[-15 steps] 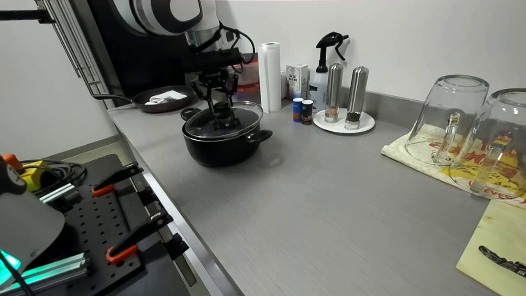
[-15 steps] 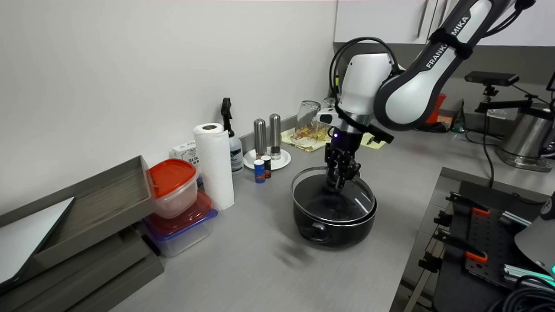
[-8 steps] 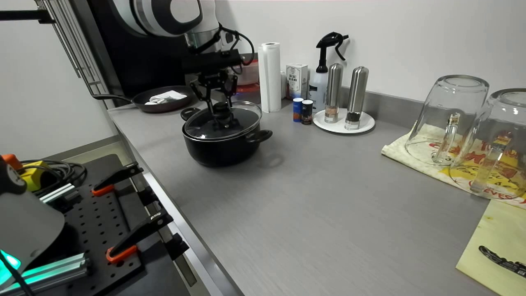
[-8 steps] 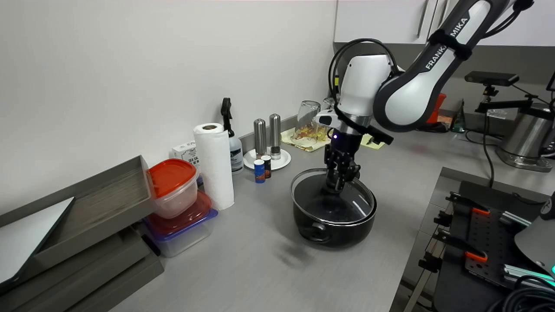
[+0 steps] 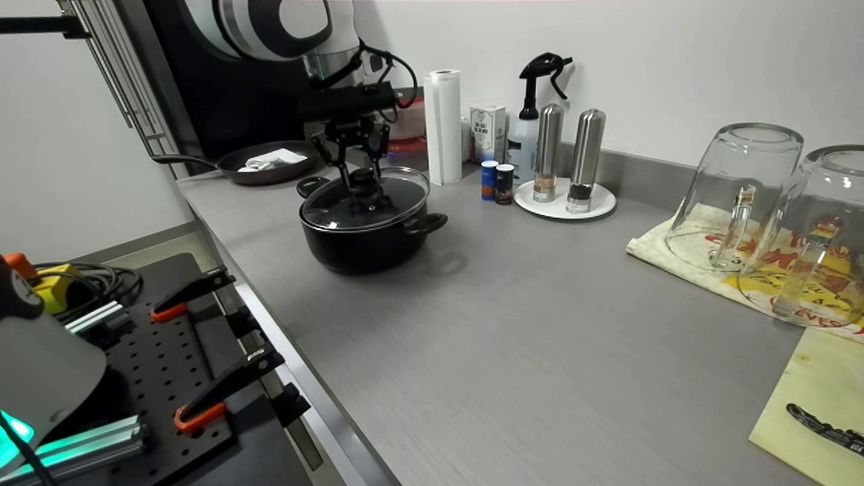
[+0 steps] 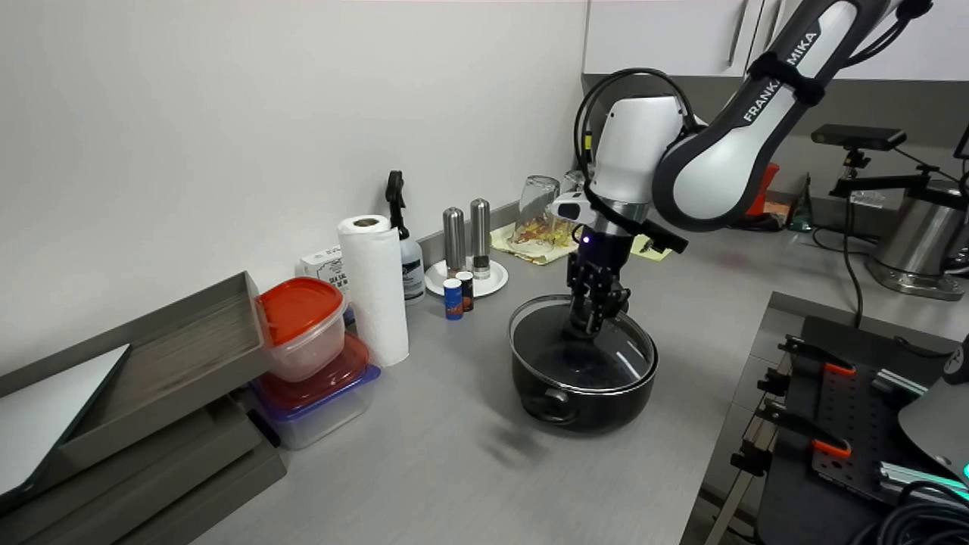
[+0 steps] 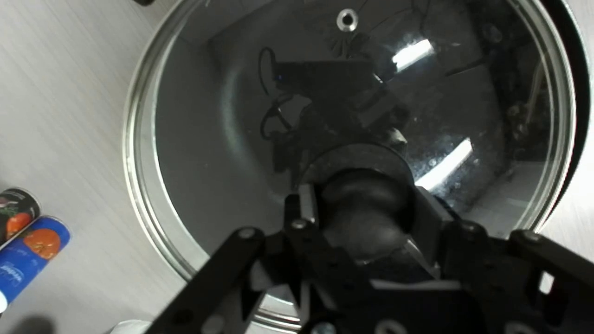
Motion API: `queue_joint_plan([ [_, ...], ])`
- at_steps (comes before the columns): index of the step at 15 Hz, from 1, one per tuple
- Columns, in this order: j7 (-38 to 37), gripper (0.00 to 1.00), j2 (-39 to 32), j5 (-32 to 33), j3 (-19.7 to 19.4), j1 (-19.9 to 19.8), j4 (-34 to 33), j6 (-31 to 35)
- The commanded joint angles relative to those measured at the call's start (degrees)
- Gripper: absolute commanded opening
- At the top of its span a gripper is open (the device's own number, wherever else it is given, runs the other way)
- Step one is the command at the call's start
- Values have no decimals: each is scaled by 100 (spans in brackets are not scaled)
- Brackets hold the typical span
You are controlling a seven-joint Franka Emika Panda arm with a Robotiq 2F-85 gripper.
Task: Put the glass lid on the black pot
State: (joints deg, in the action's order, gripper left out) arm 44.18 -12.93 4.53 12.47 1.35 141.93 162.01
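The glass lid [image 5: 408, 192] lies over the mouth of the black pot [image 5: 364, 251], nearly level. In an exterior view the lid [image 6: 541, 344] sits slightly off centre, with a strip of the pot [image 6: 598, 412] rim showing at the right. My gripper [image 5: 364, 181] points down at the lid's middle. In the wrist view my gripper [image 7: 364, 208] has its two fingers on either side of the dark knob [image 7: 366, 227] and looks shut on it. The pot's rim [image 7: 581, 93] shows as a dark crescent beyond the lid's right edge. The contact under the lid rim is hidden.
A blue shaker [image 5: 489, 180], a dark shaker [image 5: 505, 183] and a white plate [image 5: 565, 202] with two metal mills stand behind the pot. A paper towel roll [image 5: 443, 128] and plastic containers [image 6: 306, 333] are nearby. A frying pan [image 5: 270, 172] lies at the far end.
My gripper and the lid came down slightly onto the pot between one second and half a second ago. Since then they have hardly moved. The pot has stayed in place.
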Motion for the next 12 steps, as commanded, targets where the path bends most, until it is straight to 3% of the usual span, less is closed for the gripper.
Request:
queue_joint_plan([
  [1, 85, 26, 212, -47, 74, -57, 79, -19],
  [12, 90, 26, 307, -57, 63, -33, 149, -94],
])
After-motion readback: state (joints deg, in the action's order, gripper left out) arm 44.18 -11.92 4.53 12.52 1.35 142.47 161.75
